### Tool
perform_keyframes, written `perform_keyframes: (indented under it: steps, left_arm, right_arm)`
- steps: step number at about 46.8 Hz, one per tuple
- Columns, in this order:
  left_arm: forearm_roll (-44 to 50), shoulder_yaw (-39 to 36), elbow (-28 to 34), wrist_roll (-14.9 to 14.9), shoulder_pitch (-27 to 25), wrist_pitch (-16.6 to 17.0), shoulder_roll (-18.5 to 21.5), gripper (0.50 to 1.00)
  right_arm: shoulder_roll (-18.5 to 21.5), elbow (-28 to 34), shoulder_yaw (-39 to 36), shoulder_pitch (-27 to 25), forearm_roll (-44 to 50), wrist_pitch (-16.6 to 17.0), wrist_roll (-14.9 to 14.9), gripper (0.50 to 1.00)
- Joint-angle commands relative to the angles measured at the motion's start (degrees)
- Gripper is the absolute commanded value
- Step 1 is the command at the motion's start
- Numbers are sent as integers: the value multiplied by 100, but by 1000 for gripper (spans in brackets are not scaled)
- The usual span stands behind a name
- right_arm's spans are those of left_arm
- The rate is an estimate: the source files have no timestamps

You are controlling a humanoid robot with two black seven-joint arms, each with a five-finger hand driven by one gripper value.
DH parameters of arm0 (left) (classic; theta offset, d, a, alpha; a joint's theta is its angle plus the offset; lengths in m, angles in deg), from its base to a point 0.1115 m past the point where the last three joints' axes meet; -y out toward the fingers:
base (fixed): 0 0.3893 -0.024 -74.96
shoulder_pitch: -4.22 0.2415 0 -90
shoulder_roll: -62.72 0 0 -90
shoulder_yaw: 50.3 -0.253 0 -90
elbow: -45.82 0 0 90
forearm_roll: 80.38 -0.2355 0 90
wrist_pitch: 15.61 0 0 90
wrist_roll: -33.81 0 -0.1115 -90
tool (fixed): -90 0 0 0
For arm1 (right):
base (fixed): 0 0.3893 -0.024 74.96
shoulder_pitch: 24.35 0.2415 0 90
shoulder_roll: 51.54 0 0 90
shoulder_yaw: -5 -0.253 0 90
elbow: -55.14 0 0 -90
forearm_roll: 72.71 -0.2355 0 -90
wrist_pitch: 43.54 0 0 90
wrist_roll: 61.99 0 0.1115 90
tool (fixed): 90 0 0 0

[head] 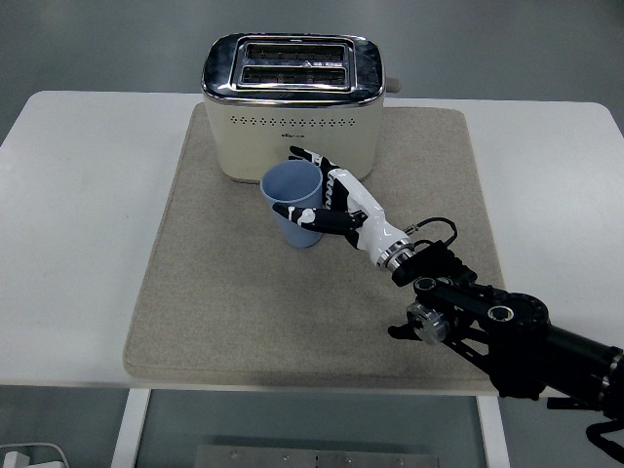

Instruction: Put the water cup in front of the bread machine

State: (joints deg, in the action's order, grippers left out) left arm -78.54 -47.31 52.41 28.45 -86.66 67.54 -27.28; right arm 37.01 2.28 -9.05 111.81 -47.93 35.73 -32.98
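The cup [293,205], pale blue and open side up, stood tilted toward the left on the mat [234,292], just in front of the toaster [291,107] and a little right of its middle. Its rim overlapped the toaster's lower front face in the head view; whether the two touched could not be told. The right hand [330,203] grasped it from the right, thumb across the near wall and fingers [310,156] reaching round the far side. The black right arm [507,336] ran in from the lower right corner. The left arm was out of view.

By the look of it the carrying was done: the cup was already where the task wanted it. What seemed left was to set it level, let go, and draw the hand clear without knocking it over.
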Motion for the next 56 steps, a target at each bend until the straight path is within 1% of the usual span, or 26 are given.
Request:
perform_keyframes:
  steps: [1, 21, 31, 38, 52, 56]
  left_arm:
    - [0, 0, 0, 0, 0, 0, 0, 1000]
    - [0, 0, 0, 0, 0, 0, 0, 1000]
    - [0, 0, 0, 0, 0, 0, 0, 1000]
    - [0, 0, 0, 0, 0, 0, 0, 1000]
    - [0, 0, 0, 0, 0, 0, 0, 1000]
    - [0, 0, 0, 0, 0, 0, 0, 1000]
  right_arm:
    - [-49, -5, -1, -10, 8, 1, 8, 915]
    - [-216, -5, 8, -36, 9, 1, 17, 913]
    - [-418, -75, 8, -142, 9, 10, 17, 915]
    - [-488, -93, 8, -177, 9, 10, 148, 915]
    - [-664, -321, -1, -238, 9, -8, 166, 915]
    - [-734, -392, -1, -247, 9, -87, 166, 915]
